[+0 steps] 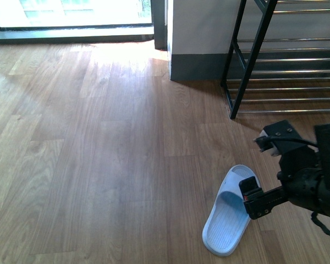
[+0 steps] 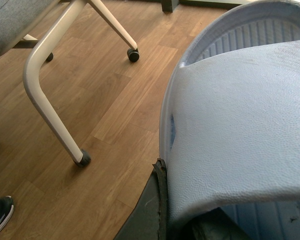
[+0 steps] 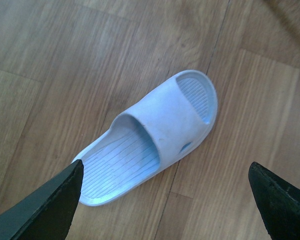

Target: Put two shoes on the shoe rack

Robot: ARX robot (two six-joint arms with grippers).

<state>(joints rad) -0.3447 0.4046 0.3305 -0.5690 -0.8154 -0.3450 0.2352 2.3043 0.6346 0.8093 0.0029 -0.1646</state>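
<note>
pale blue slide point(image 1: 229, 214) lay sole-down on the floor point(image 1: 99, 165) near the shoe rack point(image 1: 252, 63), not on it. Looked light, bendy foam; take it by the strap point(image 3: 160, 120). No logo legible. right gripper point(image 3: 165, 170) gaped wide over it. left gripper point(image 2: 150, 215) sat against a second slide point(image 2: 240, 125), possibly clamping it; couldn't tell.

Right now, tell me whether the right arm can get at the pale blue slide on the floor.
Probably yes. The right tool hangs open over the slide, which lies alone on the wood floor, strap up, with nothing between them.
</note>
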